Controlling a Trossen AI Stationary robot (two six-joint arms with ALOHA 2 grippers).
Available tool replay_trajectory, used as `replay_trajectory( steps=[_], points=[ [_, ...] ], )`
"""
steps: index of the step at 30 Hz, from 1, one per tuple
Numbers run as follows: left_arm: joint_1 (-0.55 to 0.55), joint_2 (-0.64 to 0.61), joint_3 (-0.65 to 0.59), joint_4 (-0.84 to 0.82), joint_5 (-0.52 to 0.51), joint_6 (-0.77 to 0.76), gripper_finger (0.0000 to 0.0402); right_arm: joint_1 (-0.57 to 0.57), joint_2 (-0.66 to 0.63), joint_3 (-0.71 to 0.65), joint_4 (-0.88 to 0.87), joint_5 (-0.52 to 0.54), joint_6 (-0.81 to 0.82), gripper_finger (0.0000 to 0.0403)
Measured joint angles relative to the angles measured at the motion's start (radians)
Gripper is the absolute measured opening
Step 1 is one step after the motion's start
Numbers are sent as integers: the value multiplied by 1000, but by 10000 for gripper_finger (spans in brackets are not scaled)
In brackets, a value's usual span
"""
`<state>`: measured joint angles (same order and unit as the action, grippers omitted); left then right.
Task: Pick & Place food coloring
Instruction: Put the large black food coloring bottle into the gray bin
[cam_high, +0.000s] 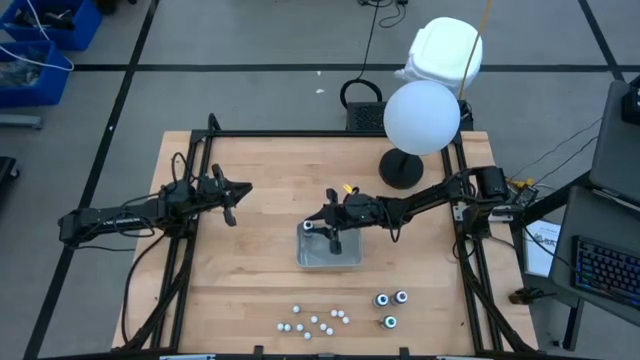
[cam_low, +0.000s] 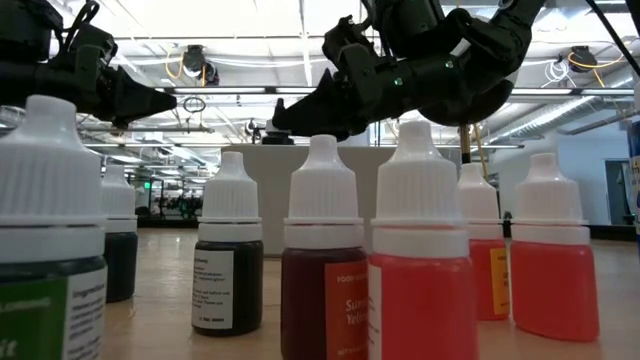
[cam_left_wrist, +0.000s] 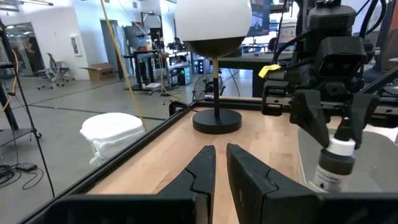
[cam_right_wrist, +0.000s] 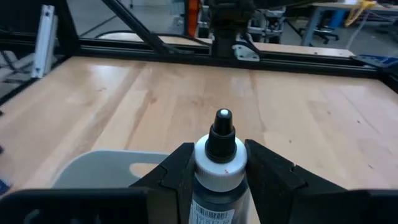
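1. The wooden table (cam_high: 250, 270) carried the whole setup, with a globe lamp (cam_high: 421, 117) standing at its far right corner.
2. The right arm reached in over the middle of the table. Its right gripper (cam_high: 333, 232) hung just above the clear tray (cam_high: 345, 258), at the tray's far-left corner.
3. The left arm waited well apart on the left side. The left gripper (cam_high: 232, 197) had its fingers (cam_left_wrist: 205, 171) nearly together with nothing between them.
4. The clear tray sat at the table's centre. From above it looked empty apart from the gripper's shadow, though the arm hid part of it.
5. One food coloring bottle (cam_right_wrist: 219, 171) was clamped between the right gripper's fingers, upright, with a dark nozzle tip showing and no cap on it. It hung over the tray's edge, not yet set down.
6. Three more food coloring bottles (cam_high: 390, 304) stood grouped near the front right edge of the table, well apart from the tray.
7. A scatter of small white-capped bottles (cam_high: 315, 320) lay along the front edge, closest to the low camera.
8. The risk, as I judge it: the bottle hung near the tray's rim, not over its middle, so a release there could catch the wall and tip it. With the nozzle uncapped, a tip might spill dye.
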<state>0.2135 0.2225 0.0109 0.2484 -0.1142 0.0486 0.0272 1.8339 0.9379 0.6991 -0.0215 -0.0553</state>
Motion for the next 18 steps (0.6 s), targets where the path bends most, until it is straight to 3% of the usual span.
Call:
replay_trajectory(
  steps=[4, 18],
  points=[
    [0, 0, 0, 11, 0, 0, 47, 2, 0, 0, -34, 52, -1, 115],
    [0, 0, 0, 17, 0, 0, 47, 1, 126, 6, 112, 47, 28, 117]
  ],
)
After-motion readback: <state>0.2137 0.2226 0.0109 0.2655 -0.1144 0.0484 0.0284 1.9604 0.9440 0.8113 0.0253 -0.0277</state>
